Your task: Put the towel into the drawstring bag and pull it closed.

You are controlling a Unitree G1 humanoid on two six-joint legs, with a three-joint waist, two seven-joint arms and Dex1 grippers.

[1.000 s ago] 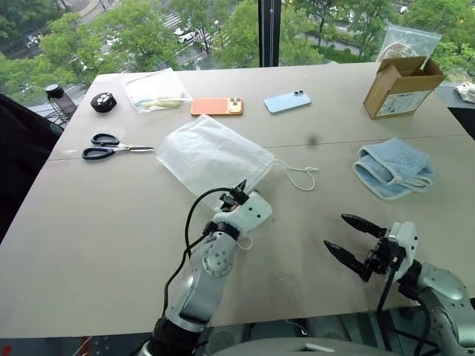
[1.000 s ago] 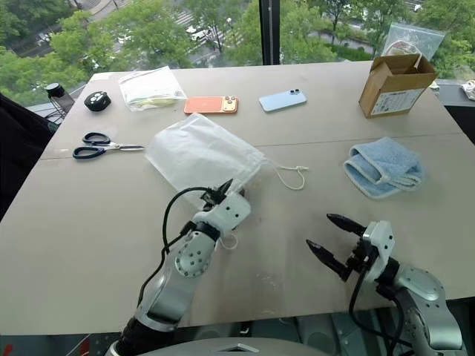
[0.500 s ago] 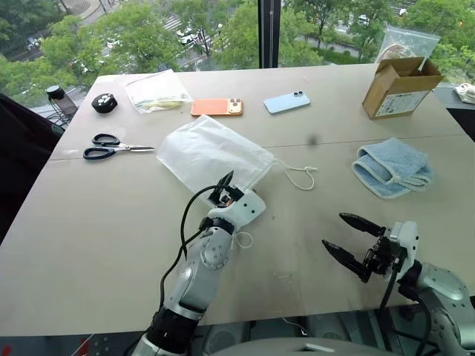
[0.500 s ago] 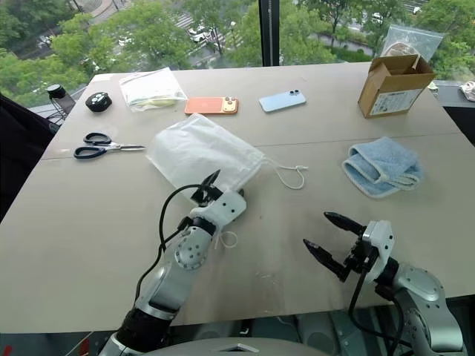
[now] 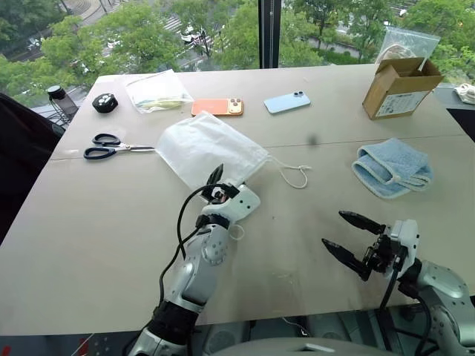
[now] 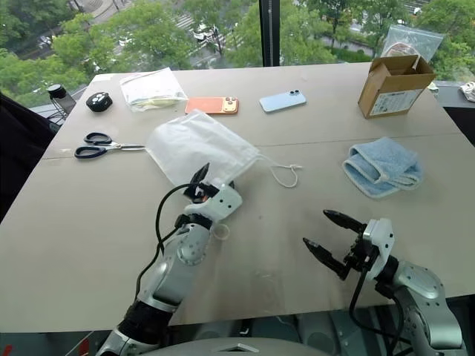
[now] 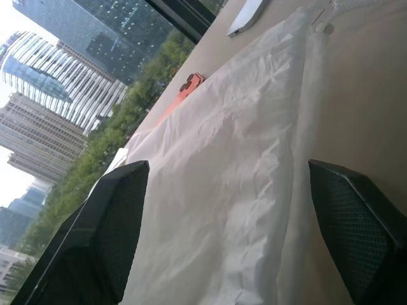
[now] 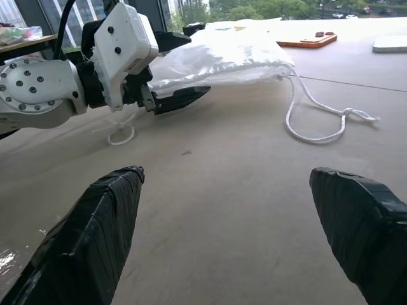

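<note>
While the right gripper (image 5: 347,233) hovers low over the near tabletop (image 5: 96,222) with fingers (image 8: 95,222) spread and empty, the left gripper (image 6: 202,182) sits at the near edge of the drawstring bag (image 5: 204,148), fingers apart, gripping nothing. Its cord (image 5: 293,174) trails rightward. Farther right, well apart, lies the towel (image 5: 393,169). Beyond rest scissors (image 5: 111,146) and two phones (image 5: 217,107).

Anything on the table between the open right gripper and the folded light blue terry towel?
Nothing. In the left eye view, bare tabletop separates the right gripper from the folded light blue terry towel; the white cord loop lies off to the left.
</note>
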